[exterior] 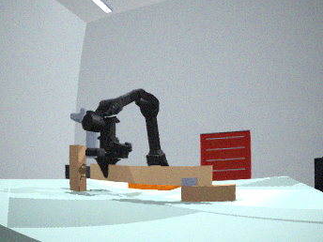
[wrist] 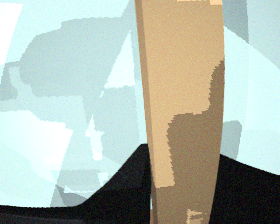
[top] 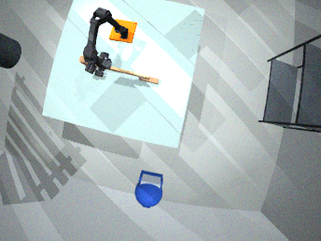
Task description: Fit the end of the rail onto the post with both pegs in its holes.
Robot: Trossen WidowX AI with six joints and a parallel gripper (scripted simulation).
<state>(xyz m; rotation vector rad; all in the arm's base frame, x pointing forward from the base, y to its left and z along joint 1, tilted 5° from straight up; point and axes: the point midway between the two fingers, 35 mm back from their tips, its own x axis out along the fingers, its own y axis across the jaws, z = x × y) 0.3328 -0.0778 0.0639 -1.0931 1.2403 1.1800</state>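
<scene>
The long wooden rail (top: 125, 71) (exterior: 155, 174) (wrist: 180, 65) looks near level in the exterior view, its near end raised off the table. Its far end is at the grey-blue bracket (exterior: 189, 181) on the low footboard block (exterior: 211, 193); how it sits inside is hidden. The upright post (top: 82, 59) (exterior: 77, 168) stands just beyond the near end, with a narrow gap seen between them in the exterior view. Pegs and holes cannot be made out. My gripper (exterior: 106, 173) (wrist: 163, 148) is shut on the rail near the post, fingers on both its sides.
The arm's base stands on an orange plate (top: 132, 26) (exterior: 152, 187), behind the rail in the exterior view. The table (top: 159, 128) (exterior: 141, 215) carries everything. A red drawer cabinet (exterior: 225, 156) stands in the background, and a blue chair (top: 148, 194) is off the table.
</scene>
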